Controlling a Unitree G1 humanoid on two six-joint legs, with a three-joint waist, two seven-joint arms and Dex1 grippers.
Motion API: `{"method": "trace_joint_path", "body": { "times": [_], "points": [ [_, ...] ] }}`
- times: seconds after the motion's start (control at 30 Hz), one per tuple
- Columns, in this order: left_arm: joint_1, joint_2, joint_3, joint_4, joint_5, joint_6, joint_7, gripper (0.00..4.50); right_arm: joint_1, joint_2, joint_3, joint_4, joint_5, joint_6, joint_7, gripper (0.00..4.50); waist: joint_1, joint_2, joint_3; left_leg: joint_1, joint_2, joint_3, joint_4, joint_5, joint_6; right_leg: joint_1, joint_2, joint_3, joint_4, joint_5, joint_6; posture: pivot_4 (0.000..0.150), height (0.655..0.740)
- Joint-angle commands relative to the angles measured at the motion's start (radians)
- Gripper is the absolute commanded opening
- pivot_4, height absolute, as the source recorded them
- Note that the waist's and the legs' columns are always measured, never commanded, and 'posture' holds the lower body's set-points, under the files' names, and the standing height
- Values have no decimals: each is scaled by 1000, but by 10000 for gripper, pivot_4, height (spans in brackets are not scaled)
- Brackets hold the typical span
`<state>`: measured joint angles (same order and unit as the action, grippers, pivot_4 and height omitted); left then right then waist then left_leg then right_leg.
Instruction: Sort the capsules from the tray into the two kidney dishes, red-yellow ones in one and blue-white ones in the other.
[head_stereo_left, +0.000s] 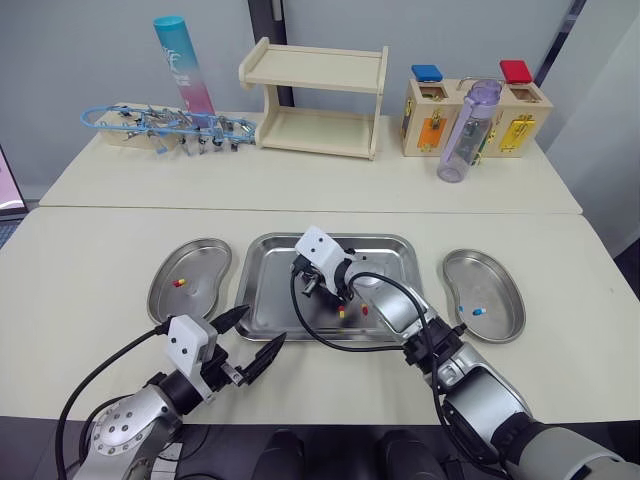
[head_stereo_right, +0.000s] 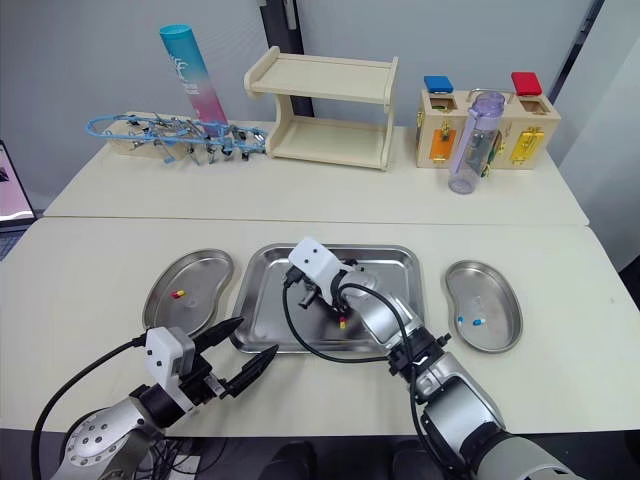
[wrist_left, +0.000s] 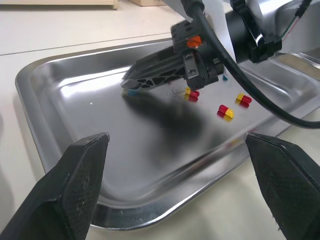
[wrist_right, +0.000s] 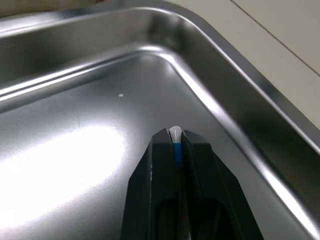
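Observation:
My right gripper (head_stereo_left: 298, 269) reaches into the steel tray (head_stereo_left: 325, 238) and is shut on a blue-white capsule (wrist_right: 175, 139), whose white end pokes out between the fingertips near the tray's far left corner. Three red-yellow capsules (wrist_left: 225, 111) lie loose on the tray floor behind that gripper. The left kidney dish (head_stereo_left: 200, 262) holds one red-yellow capsule (head_stereo_left: 179, 283). Inside the right kidney dish (head_stereo_left: 490, 280) lie two blue-white capsules (head_stereo_left: 478, 310). My left gripper (head_stereo_left: 258, 330) hovers open over the table just in front of the tray's front left corner, holding nothing.
At the back stand a wooden shelf (head_stereo_left: 315, 95), a purple bottle (head_stereo_left: 468, 130), a wooden lock box (head_stereo_left: 475, 115), a tall tube (head_stereo_left: 185, 65) and a rack of clips (head_stereo_left: 165, 125). A seam (head_stereo_left: 300, 209) joins the two tables.

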<state>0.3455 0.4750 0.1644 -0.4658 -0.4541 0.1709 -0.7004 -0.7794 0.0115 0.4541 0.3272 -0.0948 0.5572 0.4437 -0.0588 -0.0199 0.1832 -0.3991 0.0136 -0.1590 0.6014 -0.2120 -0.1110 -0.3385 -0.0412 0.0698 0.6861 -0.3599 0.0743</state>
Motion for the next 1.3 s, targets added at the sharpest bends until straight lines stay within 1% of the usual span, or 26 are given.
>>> {"method": "trace_joint_path", "body": {
  "times": [0.03, 0.1, 0.2, 0.23, 0.37, 0.4, 0.5, 0.57, 0.67, 0.83, 1.0, 1.13, 1.2, 1.23, 1.3],
  "points": [
    [-11, 54, 12, -12, -55, -36, -122, 45000, 23, -47, -29, -240, 27, 45, 63, 298, 3, 0, 0, 0, 0, 0, 0, 0, 0, 0, 0, 0, 0, 0, 0, 1500, 7400],
    [-24, 80, 10, -7, -92, -34, -185, 45000, 62, -94, -45, -368, 48, 95, 98, 298, 4, 0, 0, -1, 0, 0, 0, 0, 0, -1, 0, 0, 0, 0, 0, 1500, 7400],
    [-67, 112, 0, -2, -153, -33, -283, 45000, 167, -214, -110, -613, 108, 198, 158, 298, 17, 0, 0, -1, 0, -2, -1, 0, 0, 0, 0, -2, -2, 0, 0, 1500, 7400],
    [-75, 115, -1, 0, -161, -35, -300, 45000, 186, -237, -121, -656, 120, 220, 165, 298, 18, 1, 1, -1, 0, -1, -1, 0, 0, 1, 0, -2, -3, 0, 0, 1500, 7400],
    [-143, 135, -26, 28, -216, -10, -386, 45000, 361, -416, -294, -935, 231, 374, 231, 298, 21, 2, 1, -1, 0, -1, -2, 0, 0, 1, 0, -1, -4, 0, 0, 1500, 7400],
    [-150, 135, -29, 35, -217, -12, -396, 45000, 378, -436, -315, -965, 249, 394, 235, 298, 22, 2, 1, -1, 0, -1, -3, 0, 0, 1, 0, -1, -4, 0, 0, 1500, 7400],
    [-203, 116, -57, 76, -219, -20, -434, 45000, 503, -510, -510, -1112, 351, 490, 266, 298, 23, 3, 2, -1, 0, -1, -3, 0, 0, 1, 0, -1, -5, 0, 0, 1500, 7400],
    [-231, 103, -76, 97, -215, -28, -455, 45000, 582, -554, -624, -1166, 391, 529, 278, 298, 24, 3, 2, -1, 0, 0, -3, 0, 0, 2, 0, -1, -5, 0, 0, 1500, 7400],
    [-266, 87, -99, 125, -209, -38, -483, 45000, 698, -625, -774, -1200, 415, 552, 288, 298, 26, 3, 2, -1, 0, 0, -3, 0, 0, 2, 0, -1, -5, 0, 0, 1500, 7400],
    [-291, 74, -114, 158, -202, -60, -519, 45000, 867, -712, -905, -1167, 414, 503, 302, 298, 26, 2, 2, -1, 0, 0, -3, 0, 0, 2, 0, -1, -5, 0, 0, 1500, 7400],
    [-307, 67, -118, 190, -194, -81, -538, 45000, 944, -742, -946, -1088, 390, 422, 278, 298, 26, 2, 2, 0, 0, 1, -3, 0, 0, 3, 0, -1, -5, 0, 0, 1500, 7400],
    [-310, 60, -117, 205, -188, -101, -546, 45000, 978, -746, -944, -1038, 382, 372, 264, 298, 27, 2, 2, -1, 0, 1, -3, 0, 0, 3, 0, -1, -6, 0, 0, 1500, 7400],
    [-314, 58, -118, 208, -189, -108, -552, 45000, 978, -742, -948, -1015, 382, 345, 251, 6418, 26, 2, 2, -1, 0, 1, -3, 0, 0, 3, 0, -1, -6, 0, 0, 1500, 7400],
    [-316, 56, -116, 210, -189, -113, -552, 45000, 977, -741, -951, -1008, 386, 336, 248, 8326, 26, 2, 2, 0, 0, 1, -3, 0, 0, 3, 0, -1, -6, 0, 0, 1500, 7400],
    [-320, 55, -116, 216, -188, -119, -553, 45000, 979, -745, -954, -999, 391, 319, 244, 14208, 26, 2, 2, 0, 0, 1, -3, 0, 0, 3, 0, -1, -6, 0, 0, 1500, 7400]
  ]
}}
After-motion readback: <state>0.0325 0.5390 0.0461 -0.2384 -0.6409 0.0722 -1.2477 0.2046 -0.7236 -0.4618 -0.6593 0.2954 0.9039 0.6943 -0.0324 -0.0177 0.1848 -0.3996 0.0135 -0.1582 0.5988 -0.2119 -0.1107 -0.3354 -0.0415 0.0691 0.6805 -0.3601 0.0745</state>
